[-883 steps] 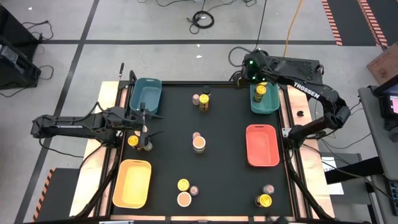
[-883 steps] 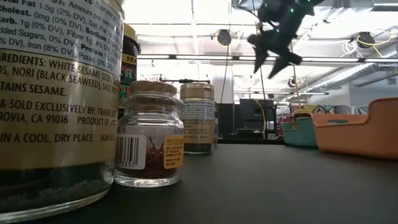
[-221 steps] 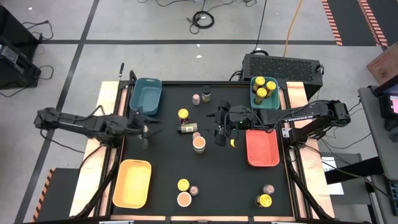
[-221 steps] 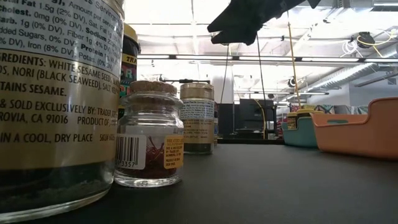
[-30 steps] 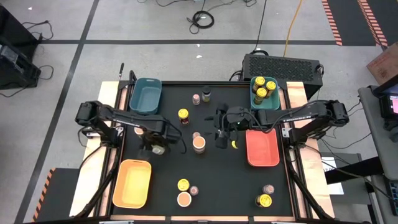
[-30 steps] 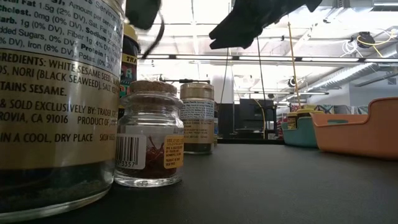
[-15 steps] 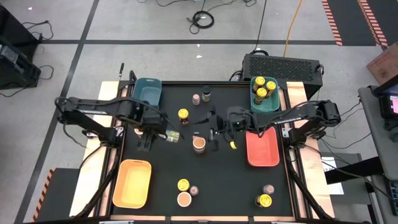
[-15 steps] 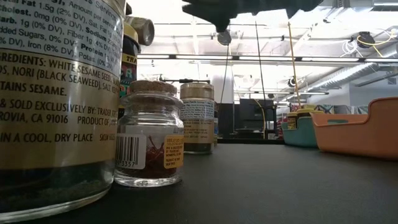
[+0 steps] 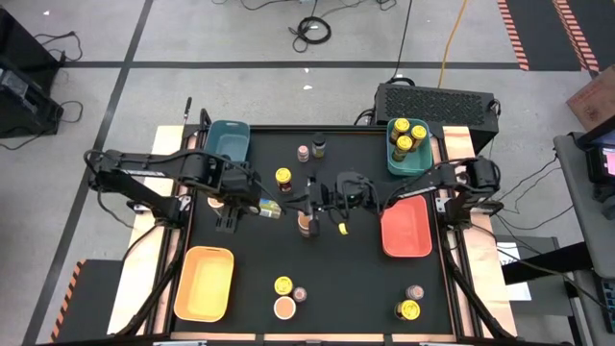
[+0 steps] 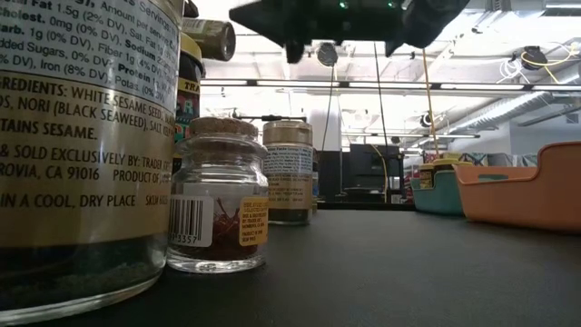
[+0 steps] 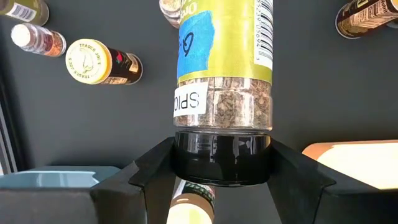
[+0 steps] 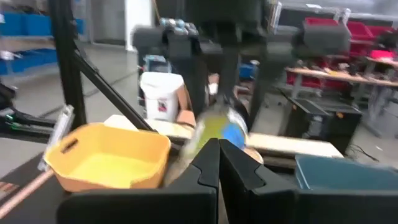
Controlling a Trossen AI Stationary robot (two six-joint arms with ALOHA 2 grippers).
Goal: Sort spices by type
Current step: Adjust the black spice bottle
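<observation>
My left gripper (image 9: 254, 205) is shut on a dark-lidded spice jar (image 11: 224, 68) with a yellow-green label, held above the table left of centre. My right gripper (image 9: 312, 197) points level toward the table's left. It is shut on nothing and hovers over a tan-lidded jar (image 9: 306, 224) at mid table. A yellow-lidded jar (image 9: 283, 177), a pinkish-lidded jar (image 9: 303, 152) and a dark-lidded jar (image 9: 318, 147) stand farther back. Several more jars stand along the near edge (image 9: 284, 308). Three yellow-lidded jars sit in the teal tray (image 9: 424, 161). My left gripper pinches the jar's black lid (image 11: 221, 163) between its two fingers (image 11: 149, 171), one on each side. The fingers slant steeply down from above. The jar's body sticks out sideways across the line of the fingers, lifted clear of the table.
A blue tray (image 9: 226, 146) stands at the far left, a yellow tray (image 9: 205, 281) at the near left and a red tray (image 9: 404, 224) at the right. In the low view a big jar (image 10: 82, 154) and a small cork-topped jar (image 10: 218, 195) stand close by.
My left gripper has risen with the dark-lidded jar, lifting it clear of the table, and has gone a little toward the far edge. My right gripper has shut on nothing, tipped up to level and reached toward the table's left, over the tan-lidded jar.
</observation>
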